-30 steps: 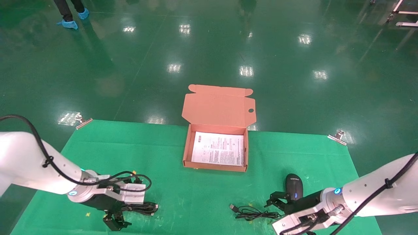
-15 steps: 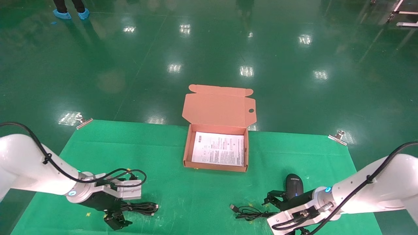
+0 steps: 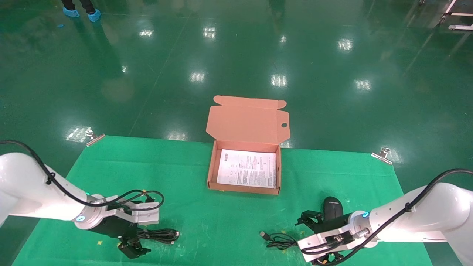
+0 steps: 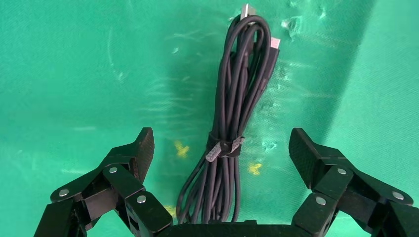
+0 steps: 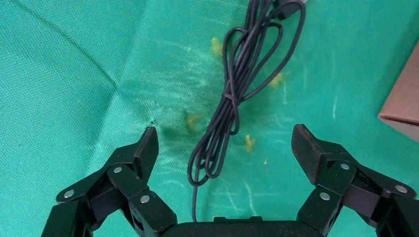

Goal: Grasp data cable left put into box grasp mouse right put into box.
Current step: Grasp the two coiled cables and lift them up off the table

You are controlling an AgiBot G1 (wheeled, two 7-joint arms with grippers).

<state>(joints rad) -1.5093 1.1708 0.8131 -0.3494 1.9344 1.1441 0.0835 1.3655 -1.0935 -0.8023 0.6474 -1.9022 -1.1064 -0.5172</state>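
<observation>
Two grippers hang low over the green mat [image 3: 192,173], both spread wide. The left gripper [image 4: 221,153] straddles the one cable [image 4: 237,118], which lies between its fingers untouched; the right gripper [image 5: 225,148] straddles the cord [image 5: 232,98] of the one mouse [image 3: 332,207]. One box [image 3: 211,168] stands open farther back, between the two arms.

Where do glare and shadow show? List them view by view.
Head view: ceiling lights glare white on the glossy floor; the green cloth shows none. Left wrist view: broad shadow over the data cable, before the open left claw. Right wrist view: small dark patch beside the mouse cord, before the open right claw.
</observation>
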